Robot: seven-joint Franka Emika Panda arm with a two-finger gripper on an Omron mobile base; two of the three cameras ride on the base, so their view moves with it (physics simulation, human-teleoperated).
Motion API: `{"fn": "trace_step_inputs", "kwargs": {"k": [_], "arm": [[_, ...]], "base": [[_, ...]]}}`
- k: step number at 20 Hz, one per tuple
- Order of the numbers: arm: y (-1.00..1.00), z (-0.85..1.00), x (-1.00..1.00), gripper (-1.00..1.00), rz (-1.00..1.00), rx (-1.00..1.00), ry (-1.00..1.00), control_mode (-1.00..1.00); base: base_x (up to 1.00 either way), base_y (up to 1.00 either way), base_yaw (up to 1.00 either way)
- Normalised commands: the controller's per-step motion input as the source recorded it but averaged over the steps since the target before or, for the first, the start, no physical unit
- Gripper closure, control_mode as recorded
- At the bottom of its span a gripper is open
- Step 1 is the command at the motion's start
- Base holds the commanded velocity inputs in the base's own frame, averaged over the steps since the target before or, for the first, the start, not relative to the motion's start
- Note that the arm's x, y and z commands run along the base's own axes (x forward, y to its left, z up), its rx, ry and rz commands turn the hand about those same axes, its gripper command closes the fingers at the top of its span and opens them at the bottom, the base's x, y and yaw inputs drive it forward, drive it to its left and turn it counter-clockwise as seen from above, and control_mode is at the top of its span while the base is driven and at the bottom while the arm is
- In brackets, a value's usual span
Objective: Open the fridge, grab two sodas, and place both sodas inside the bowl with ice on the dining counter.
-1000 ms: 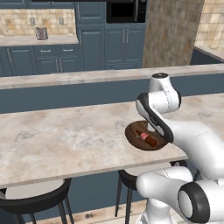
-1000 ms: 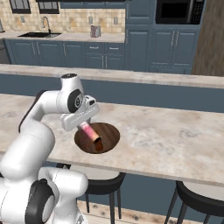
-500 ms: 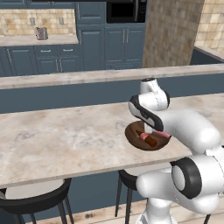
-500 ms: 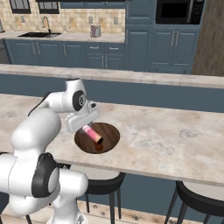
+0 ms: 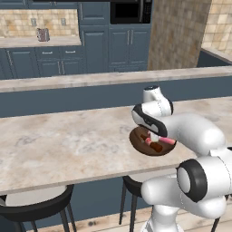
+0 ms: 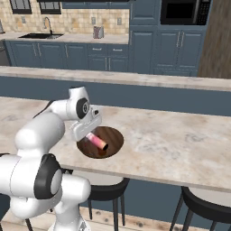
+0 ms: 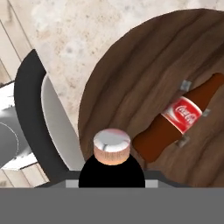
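Note:
The wooden bowl (image 5: 138,141) (image 6: 113,136) (image 7: 144,57) sits near the front edge of the dining counter (image 5: 68,145) (image 6: 171,144). A dark cola soda (image 7: 175,120) (image 5: 157,147) with a red label lies on its side in the bowl. My gripper (image 5: 156,135) (image 6: 90,134) is shut on the pink-orange soda (image 5: 165,141) (image 6: 97,140), which it holds nearly level, low over the bowl. In the hand view that soda's silver-white cap (image 7: 112,170) sits at the bottom. The fridge is out of view.
Black round stools (image 5: 38,204) (image 6: 207,203) stand under the counter's front edge, one (image 7: 30,113) just beside the bowl. A raised ledge (image 5: 90,81) runs behind the counter, and blue cabinets (image 6: 113,54) line the far wall.
The arm's upper joints have swung in and down. The hand has sunk a little, and the pink-orange soda is now lower over the bowl. The cola soda has not moved.

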Motion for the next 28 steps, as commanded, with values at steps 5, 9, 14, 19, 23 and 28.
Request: {"fn": "trace_step_inputs", "kwargs": {"k": [5, 9, 14, 19, 23, 28], "arm": [[0.0, -0.25, 0.01, 1.0, 0.09, 0.0, 0.0, -1.0], [0.0, -0.11, 0.09, 1.0, 0.07, 0.0, 0.0, -1.0], [0.0, -0.01, 0.17, 1.0, 0.06, 0.0, 0.0, -1.0], [0.0, -0.01, 0.11, 1.0, 0.05, 0.0, 0.0, -1.0], [0.0, -0.07, 0.09, 1.0, 0.05, 0.0, 0.0, -1.0], [0.0, -0.16, 0.06, 1.0, 0.05, 0.0, 0.0, -1.0]], "base": [[0.0, 0.0, 0.0], [0.0, 0.0, 0.0], [0.0, 0.0, 0.0], [0.0, 0.0, 0.0], [0.0, 0.0, 0.0], [0.0, 0.0, 0.0]]}}
